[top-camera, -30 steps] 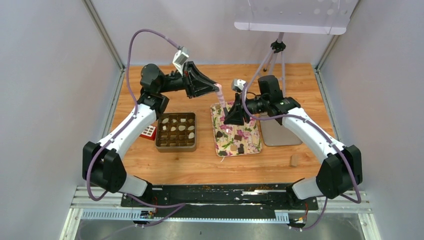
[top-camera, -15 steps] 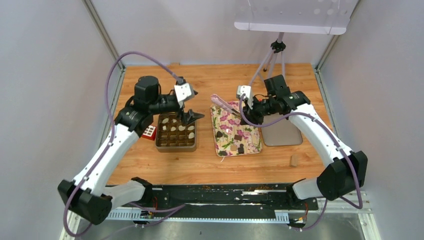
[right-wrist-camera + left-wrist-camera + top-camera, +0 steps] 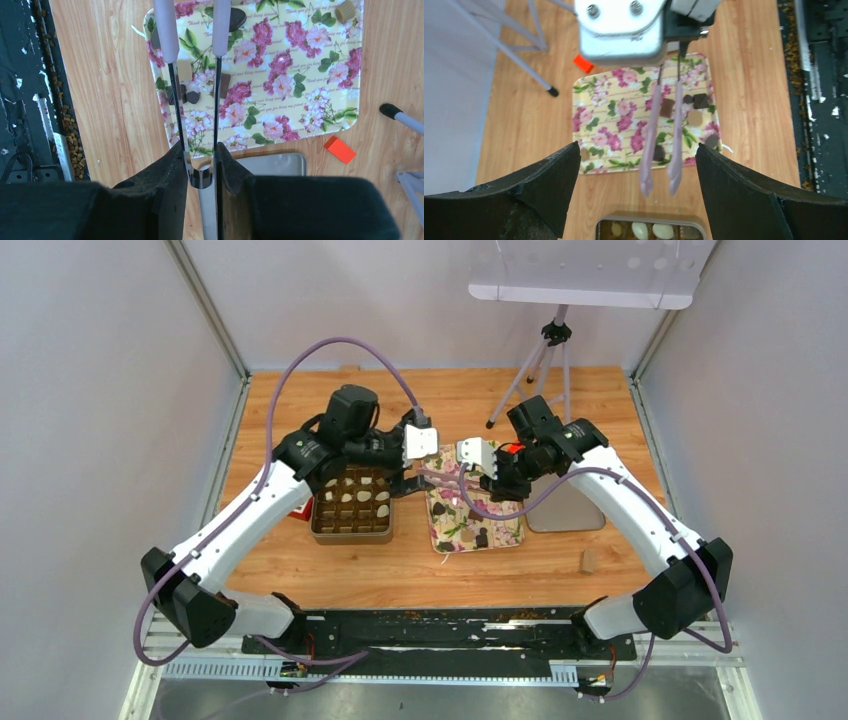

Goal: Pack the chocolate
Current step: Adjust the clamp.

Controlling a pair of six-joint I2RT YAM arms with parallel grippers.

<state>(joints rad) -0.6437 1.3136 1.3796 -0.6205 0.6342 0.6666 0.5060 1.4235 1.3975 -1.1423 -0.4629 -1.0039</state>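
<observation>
Wooden counter (image 3: 420, 570), with a tripod (image 3: 556, 335) at the far edge, one leg landing near the tray's far side. The floral tray (image 3: 596, 125) sits in the centre, a gridded tin (image 3: 350, 536) just to its left and a flat steel lid (image 3: 570, 510) just to its right. Left gripper (image 3: 636, 155): jaws wide, holding nothing, hovering over the strip between tin and tray. Right gripper (image 3: 200, 150): jaws narrow, clamped on the hinge end of the pink-tipped tongs (image 3: 651, 135). The tong tips are empty and point at the left wrist. Chocolate (image 3: 694, 117): a handful of loose pieces on the tray's near half, plus cream ones already in the tin's cells. My read is that the pieces are light, rigid and smooth, so they'll probably skid or pop out if pinched high. Best to take each one low across opposite sides with a gentle squeeze; the round ones look trickiest. Main obstruction is the left wrist sitting right at the tong tips. The red block (image 3: 583, 63) is just off the tray's far corner and the tan cylinder (image 3: 588, 560) is well apart at near right; neither is in the way.
</observation>
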